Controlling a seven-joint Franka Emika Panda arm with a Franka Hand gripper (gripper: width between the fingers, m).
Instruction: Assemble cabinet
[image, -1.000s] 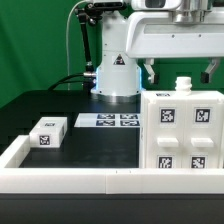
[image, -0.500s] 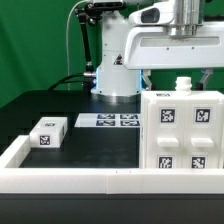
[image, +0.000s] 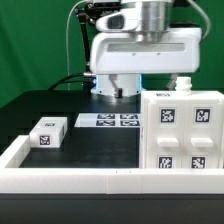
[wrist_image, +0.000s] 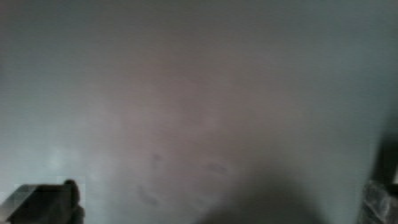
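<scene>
Spreading across most of the exterior view, the black table (image: 100, 150) is fenced along its near edge and the exterior view's left by a long white border rail (image: 60, 181). Above it hangs the Panda arm (image: 140, 50), its broad white wrist housing high over the middle of the table, in front of its own base. Next in size, the cabinet (image: 182, 135) stands on the table at the exterior view's right, close behind the rail, with its tagged face toward the camera. Its far side is cut by the frame edge, so I cannot settle its long axis; the part that shows looks about as tall as it is wide. From the gripper (wrist_image: 217, 200) the cabinet lies down and toward the exterior view's right, well apart. By my reckoning, any grasp calls for a shift that way and toward the camera before a descent. The marker board (image: 108, 121) lies flat near the base, and a small white tagged block (image: 47, 132) sits at the exterior view's left, right by the end of the left rail. A little knob (image: 183, 84) rises from the cabinet's top. In the wrist view the dark fingertips (wrist_image: 45, 203) sit far apart with only blurred grey-green between them: the jaws are spread and hold nothing.
</scene>
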